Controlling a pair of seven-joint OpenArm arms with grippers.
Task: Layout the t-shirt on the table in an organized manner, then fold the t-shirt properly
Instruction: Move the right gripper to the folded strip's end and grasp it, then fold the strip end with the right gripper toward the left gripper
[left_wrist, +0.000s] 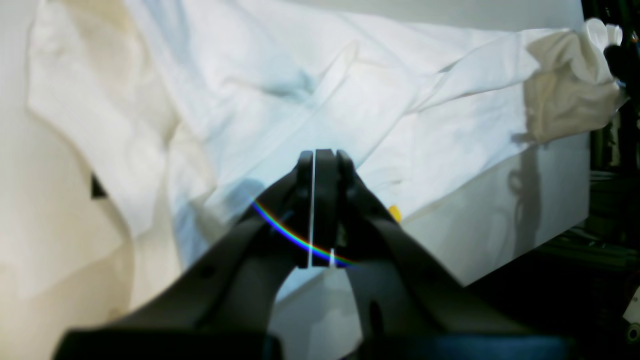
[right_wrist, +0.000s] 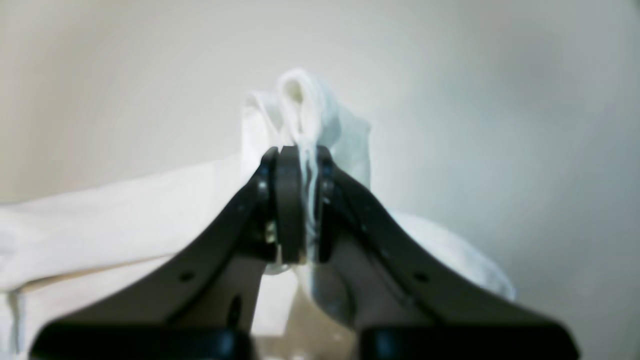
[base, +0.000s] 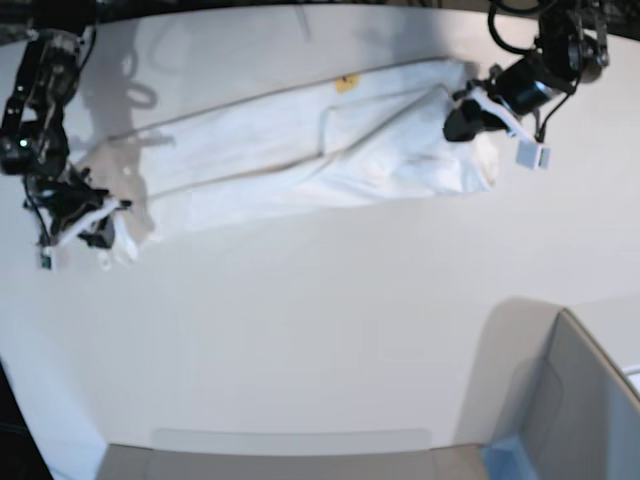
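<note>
The white t-shirt lies stretched in a long, wrinkled band across the far part of the white table, print mostly hidden; only a small orange patch shows. My left gripper is at the shirt's right end. In the left wrist view its jaws are pressed together with nothing between them, above the shirt. My right gripper is at the shirt's left end. In the right wrist view it is shut on a bunched fold of the shirt, well above the table.
A grey bin with a blue corner stands at the near right. The table's far edge runs close behind the shirt. In the left wrist view the table edge drops to dark floor on the right.
</note>
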